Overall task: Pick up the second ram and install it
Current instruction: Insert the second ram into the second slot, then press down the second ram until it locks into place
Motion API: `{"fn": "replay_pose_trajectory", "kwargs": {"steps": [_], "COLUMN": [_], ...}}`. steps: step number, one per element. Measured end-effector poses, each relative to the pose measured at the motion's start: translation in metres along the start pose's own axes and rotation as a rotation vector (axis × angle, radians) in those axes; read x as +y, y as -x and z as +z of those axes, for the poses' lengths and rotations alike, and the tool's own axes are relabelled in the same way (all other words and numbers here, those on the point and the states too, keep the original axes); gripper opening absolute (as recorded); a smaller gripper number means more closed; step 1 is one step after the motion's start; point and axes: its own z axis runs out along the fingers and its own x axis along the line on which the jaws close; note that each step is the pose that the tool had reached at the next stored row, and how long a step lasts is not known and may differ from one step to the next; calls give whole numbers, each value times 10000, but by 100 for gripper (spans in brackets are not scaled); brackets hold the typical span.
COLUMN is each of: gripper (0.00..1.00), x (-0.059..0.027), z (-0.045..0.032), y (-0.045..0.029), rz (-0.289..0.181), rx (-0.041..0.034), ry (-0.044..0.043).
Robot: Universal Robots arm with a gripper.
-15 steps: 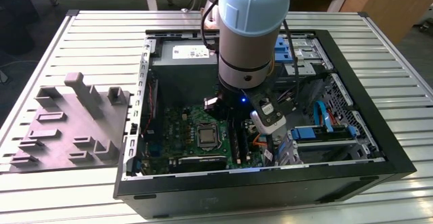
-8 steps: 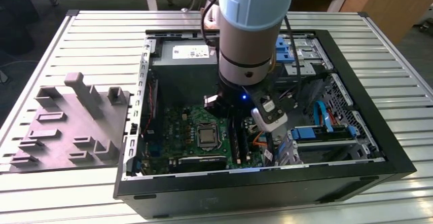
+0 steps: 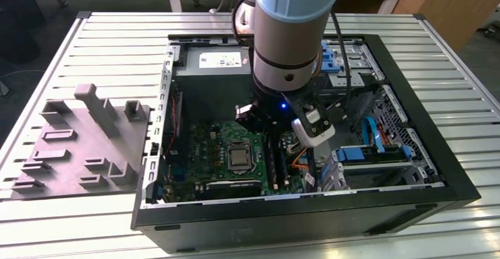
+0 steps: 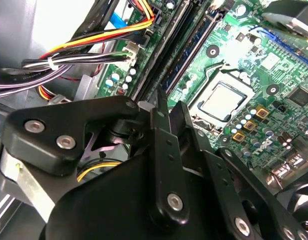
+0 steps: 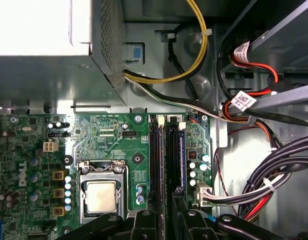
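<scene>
Reaching down into the open computer case, the hand hangs over the long memory slots beside the silver chip on the green board. In the second wrist view its fingers stand part open, not yet closed on the second ram. Such a stick is judged light, stiff and easy to break, so it is best held by its long edges, not its chips.

Can't see everything past the arm

Gripper fingertips are buried behind its own black linkage, and the arm covers only one end of the RAM slots below.
</scene>
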Motion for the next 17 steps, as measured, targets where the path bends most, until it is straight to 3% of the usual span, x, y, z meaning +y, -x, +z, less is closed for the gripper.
{"fn": "replay_pose_trajectory", "kwargs": {"steps": [6,8,10,17], "gripper": [24,12,10,10], "x": [0,0,0,0], "z": [-1,-1,0,-1], "y": [0,0,0,0], "rz": [0,0,0,0], "rx": [1,0,0,0], "ry": [-4,-4,-4,-12]}}
